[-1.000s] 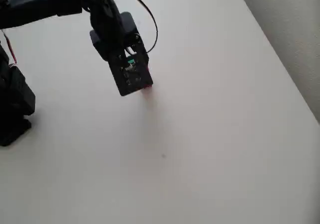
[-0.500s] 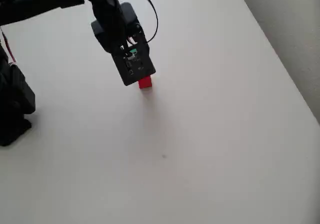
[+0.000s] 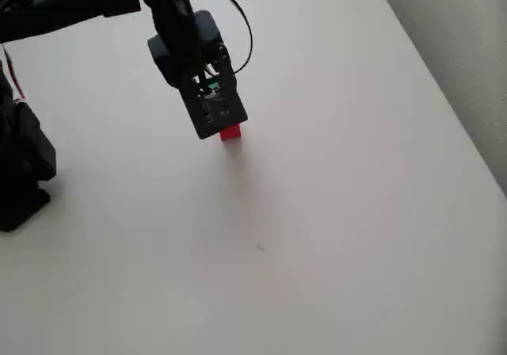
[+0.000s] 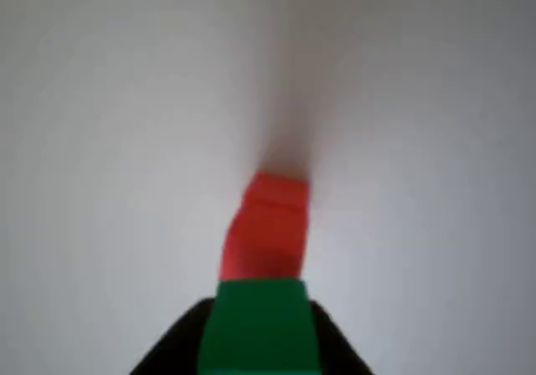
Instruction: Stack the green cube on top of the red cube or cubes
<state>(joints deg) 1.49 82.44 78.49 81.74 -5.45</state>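
Note:
In the wrist view the green cube (image 4: pixel 261 325) sits at the bottom middle, held between my two black fingers (image 4: pixel 172 350), with my gripper (image 4: pixel 261 346) shut on it. Just beyond it the red block (image 4: pixel 266 228) stands tall on the white table, slightly blurred. In the overhead view my black gripper (image 3: pixel 207 105) hangs over the table's upper left, a speck of green (image 3: pixel 212 89) showing in it. The red block (image 3: pixel 230 132) peeks out at the gripper's lower right edge, mostly covered by it.
The white table (image 3: pixel 333 212) spreads wide to the right and front. Its right edge (image 3: pixel 444 93) runs diagonally against a grey wall. The arm's black base (image 3: pixel 20 165) stands at the left edge. A black cable (image 3: pixel 238 22) loops off the wrist.
The gripper has shifted a little up and right since a second ago, uncovering more of the red block; since half a second ago it has settled slightly back over it.

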